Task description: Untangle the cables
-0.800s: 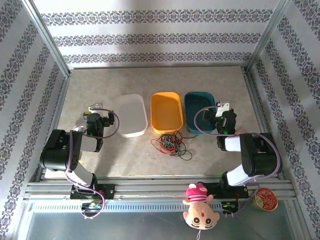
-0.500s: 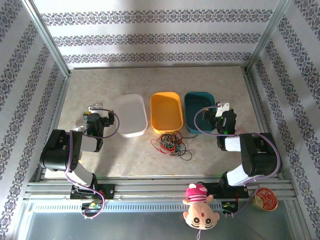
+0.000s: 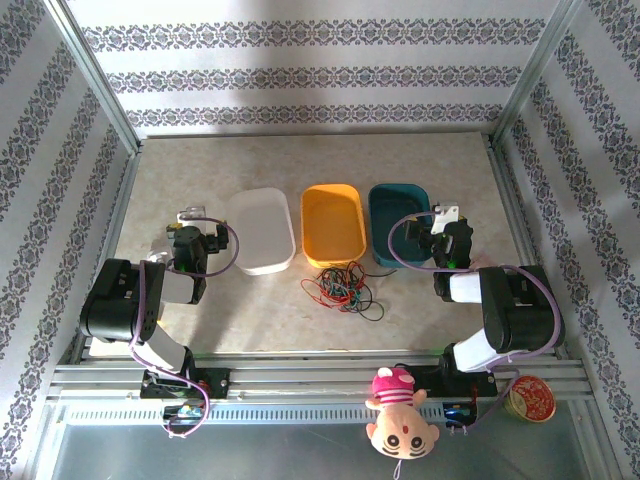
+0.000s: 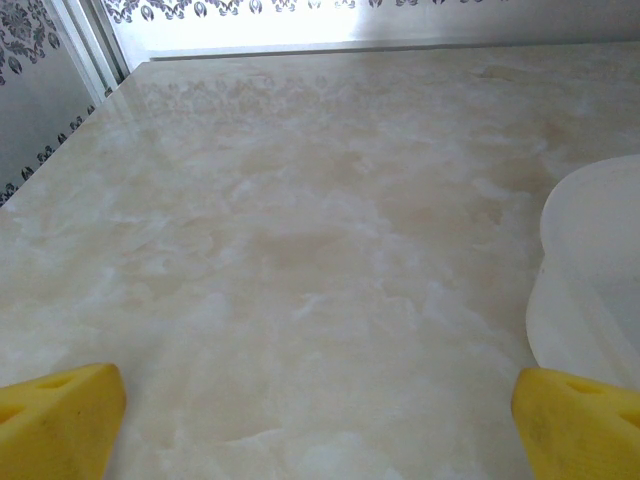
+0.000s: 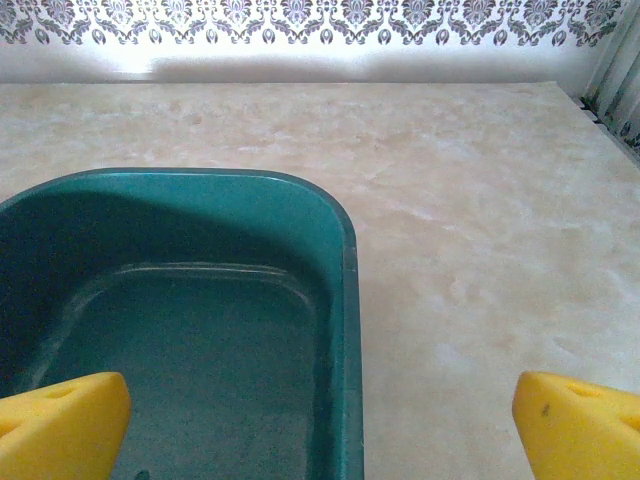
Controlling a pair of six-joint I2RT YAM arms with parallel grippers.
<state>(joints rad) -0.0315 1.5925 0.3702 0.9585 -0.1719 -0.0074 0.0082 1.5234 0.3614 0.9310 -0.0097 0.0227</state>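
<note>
Your left gripper (image 3: 190, 218) and right gripper (image 3: 446, 216) both stand wide apart; the cables (image 3: 340, 285) lie tangled just below center.

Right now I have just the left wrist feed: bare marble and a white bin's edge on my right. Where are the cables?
Observer: The cables lie in one red, green and black tangle on the table, just on the near side of the orange bin, to your right past the white bin.
Operator: Is the right gripper on them yet?
Observer: No. The right gripper hangs open over the right rim of the teal bin, apart from the tangle.
Operator: Anything in the bins?
Observer: From above, all three look empty.
</note>
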